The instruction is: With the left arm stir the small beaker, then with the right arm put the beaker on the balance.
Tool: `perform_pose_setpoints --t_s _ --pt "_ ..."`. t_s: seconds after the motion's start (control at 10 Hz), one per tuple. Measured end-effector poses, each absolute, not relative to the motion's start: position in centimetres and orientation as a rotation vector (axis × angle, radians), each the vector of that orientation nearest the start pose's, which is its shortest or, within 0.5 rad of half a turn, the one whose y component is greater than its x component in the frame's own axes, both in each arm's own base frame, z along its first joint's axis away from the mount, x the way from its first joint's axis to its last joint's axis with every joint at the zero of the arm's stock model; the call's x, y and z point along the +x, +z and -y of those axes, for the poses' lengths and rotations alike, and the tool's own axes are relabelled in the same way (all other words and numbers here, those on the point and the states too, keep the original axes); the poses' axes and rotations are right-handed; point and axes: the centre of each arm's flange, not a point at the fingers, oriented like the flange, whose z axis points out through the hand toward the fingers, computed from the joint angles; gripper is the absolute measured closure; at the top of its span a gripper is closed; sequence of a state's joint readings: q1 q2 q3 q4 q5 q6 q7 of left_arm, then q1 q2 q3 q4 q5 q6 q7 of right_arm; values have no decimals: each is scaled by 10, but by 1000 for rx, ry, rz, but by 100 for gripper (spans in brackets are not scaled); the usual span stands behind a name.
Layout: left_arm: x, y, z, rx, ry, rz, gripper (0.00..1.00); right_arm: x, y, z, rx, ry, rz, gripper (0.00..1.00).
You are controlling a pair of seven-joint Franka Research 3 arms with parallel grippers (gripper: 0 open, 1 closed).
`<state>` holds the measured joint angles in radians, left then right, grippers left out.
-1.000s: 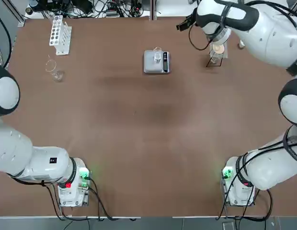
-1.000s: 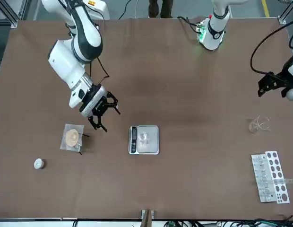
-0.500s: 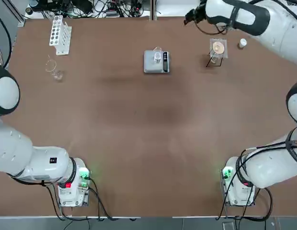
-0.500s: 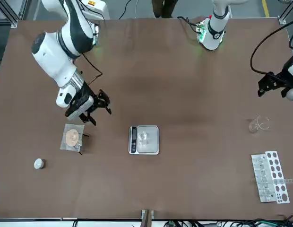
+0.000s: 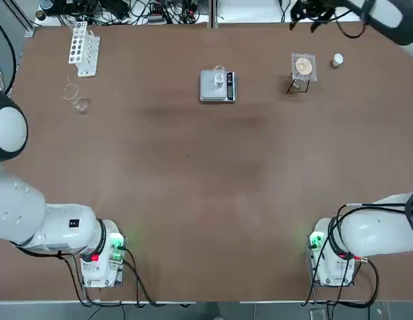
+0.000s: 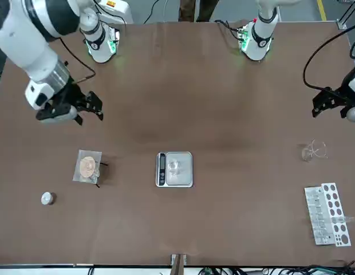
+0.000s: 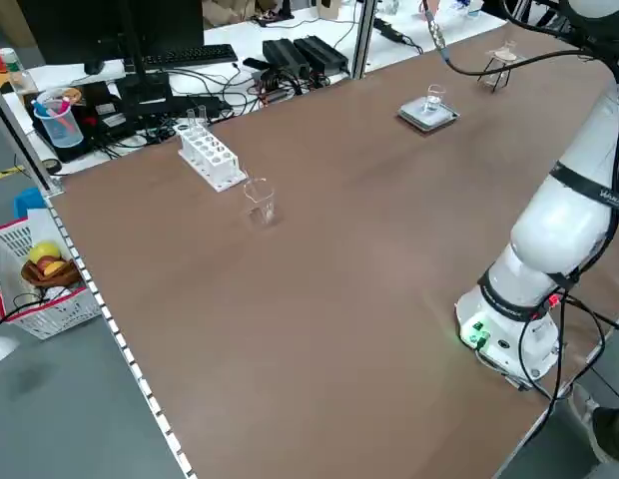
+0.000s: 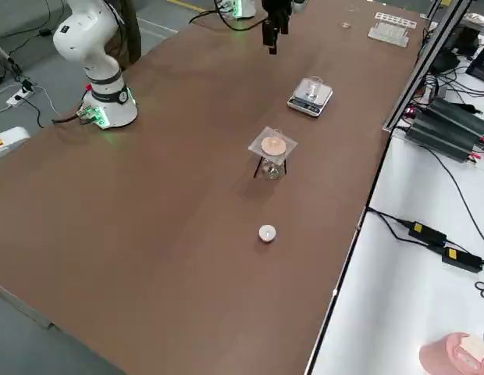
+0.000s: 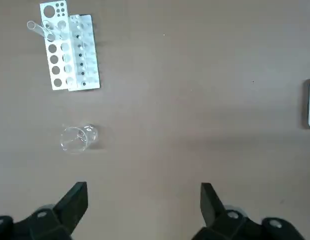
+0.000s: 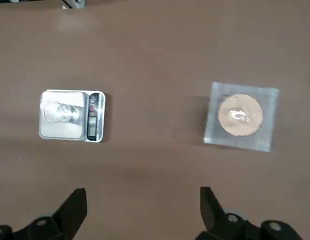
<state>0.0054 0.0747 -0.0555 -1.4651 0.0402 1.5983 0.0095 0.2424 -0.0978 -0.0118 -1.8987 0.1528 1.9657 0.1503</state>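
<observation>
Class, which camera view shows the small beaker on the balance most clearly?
The right wrist view: the small beaker fills a good part of the balance plate, seen from straight above. The top, front and both side views show it much smaller on the plate. The left wrist view misses it.

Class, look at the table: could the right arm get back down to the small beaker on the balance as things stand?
Probably yes. The right gripper hangs open and empty above the table, and nothing stands between it and the small beaker on the balance; the nearby stand is off to the side.
</observation>
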Motion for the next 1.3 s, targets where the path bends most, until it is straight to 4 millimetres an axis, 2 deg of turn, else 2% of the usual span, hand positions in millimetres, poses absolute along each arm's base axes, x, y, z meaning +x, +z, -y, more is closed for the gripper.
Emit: perform_pose_setpoints --t_s 0.2,0.5,0.8,1.0,1.2,1.3 --pt "581 635 25 -3120 -92 -92 0 522 572 -110 -2997 -151 15 0" --pt "581 635 22 -3123 -92 -84 0 515 588 -90 -3014 -135 -40 0" --pt "581 635 21 -3123 -92 -79 0 505 617 -53 -3026 -125 -139 0" --pt "581 635 15 -3123 -92 -65 0 505 629 -19 -3057 -142 -210 0" --pt "581 635 12 -3123 -91 -59 0 506 636 3 -3093 -177 -181 0" --pt "581 634 13 -3123 -91 -59 0 503 650 9 -3096 -182 -175 0"
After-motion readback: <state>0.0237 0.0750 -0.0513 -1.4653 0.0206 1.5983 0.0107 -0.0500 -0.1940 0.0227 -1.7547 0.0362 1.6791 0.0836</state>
